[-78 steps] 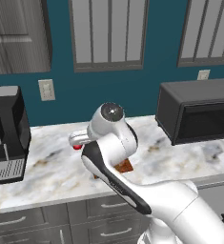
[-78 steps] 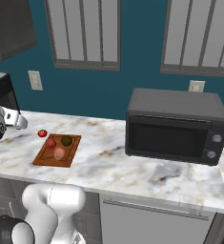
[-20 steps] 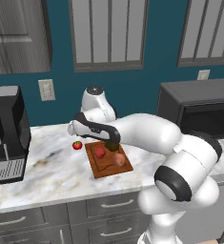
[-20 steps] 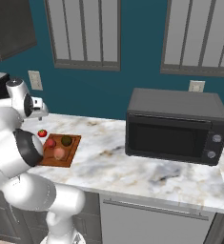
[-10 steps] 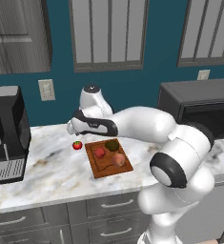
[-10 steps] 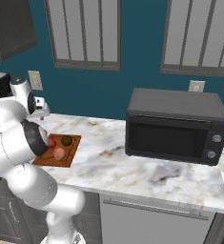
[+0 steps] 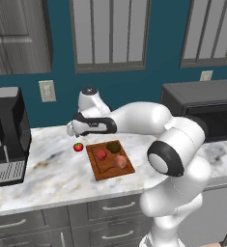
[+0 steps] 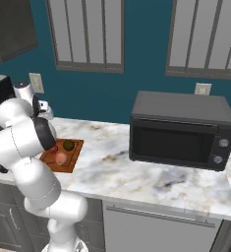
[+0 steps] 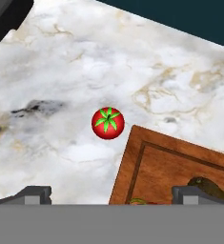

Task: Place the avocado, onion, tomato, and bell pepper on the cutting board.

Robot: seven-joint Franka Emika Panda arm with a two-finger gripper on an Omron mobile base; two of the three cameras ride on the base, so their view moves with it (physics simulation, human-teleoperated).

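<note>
Kitchen scene, ordered from largest element to smallest. I have the marble counter (image 7: 52,178) in front of me, with a black microwave (image 8: 181,130) at its right end and a black coffee machine (image 7: 6,135) at its left.

The cutting board (image 7: 110,160) lies near the middle of the counter and carries 3 of the 4 items: the avocado (image 7: 114,146) at its far edge, the onion (image 7: 120,161) toward its near right, and the bell pepper (image 7: 101,154) toward its left.

The claw (image 7: 72,129) hangs above the counter just beyond the board's far left corner; in the hand view its 2 tips sit far apart at the bottom corners, spread wide with nothing between them.

The tomato (image 7: 78,147) is the 1 item not yet placed. It rests on bare counter just beside the board's left edge, apart from it. In the hand view the tomato (image 9: 107,123) sits slightly left of centre, its green top facing the camera.

Step in hand, as I judge it: the approach to the tomato. The next move calls for centring the tips over it, descending straight, and closing gently, since a small round fruit could roll against the board's edge.
</note>
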